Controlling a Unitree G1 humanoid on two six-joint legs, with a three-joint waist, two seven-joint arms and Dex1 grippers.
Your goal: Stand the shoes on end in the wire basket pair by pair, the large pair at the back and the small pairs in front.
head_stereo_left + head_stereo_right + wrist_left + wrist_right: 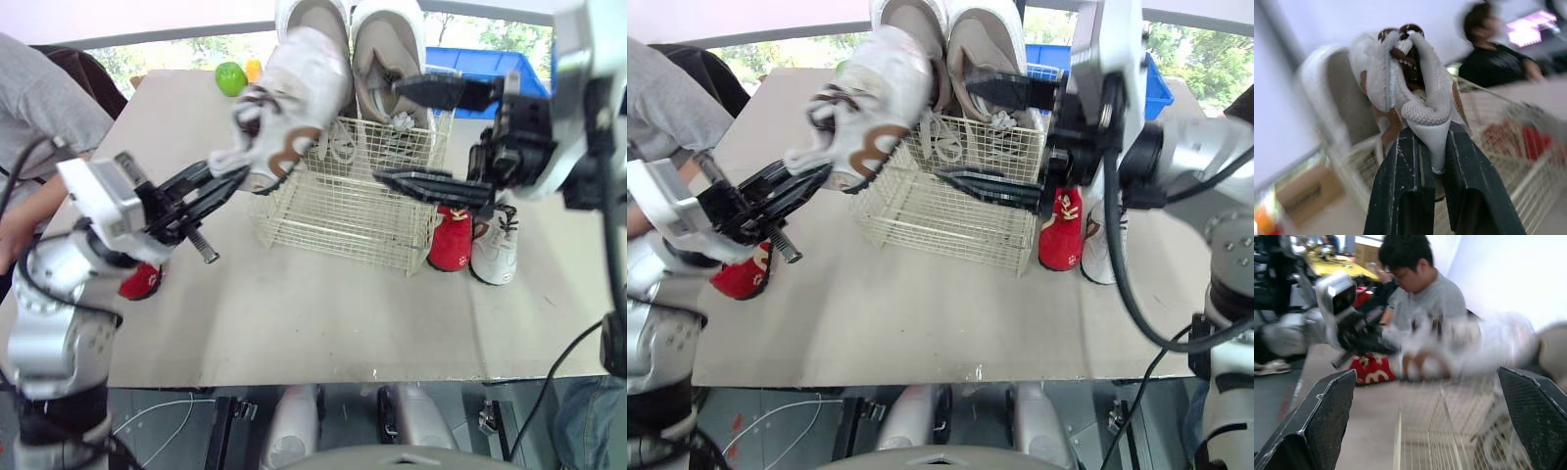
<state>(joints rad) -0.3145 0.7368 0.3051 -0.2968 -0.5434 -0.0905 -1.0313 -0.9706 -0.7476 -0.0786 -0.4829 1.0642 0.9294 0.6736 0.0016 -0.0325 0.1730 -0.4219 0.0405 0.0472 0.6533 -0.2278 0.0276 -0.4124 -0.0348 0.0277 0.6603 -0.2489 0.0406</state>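
My left gripper (231,182) is shut on a small white-and-brown shoe (286,103), held in the air over the near left corner of the white wire basket (338,215). In the left wrist view both fingers (1400,191) pinch the shoe (1415,93) at one end. Two large white shoes (387,54) stand on end at the back of the basket. My right gripper (416,137) hangs open over the basket's right side, holding nothing. A red shoe (451,240) and a small white shoe (495,253) stand on the table right of the basket. Another red shoe (143,282) lies behind my left arm.
A person in a grey sleeve (49,108) is at the table's left edge. A green apple (230,78) and an orange object (253,69) lie at the far end of the table. A blue bin (485,64) stands beyond the far right.
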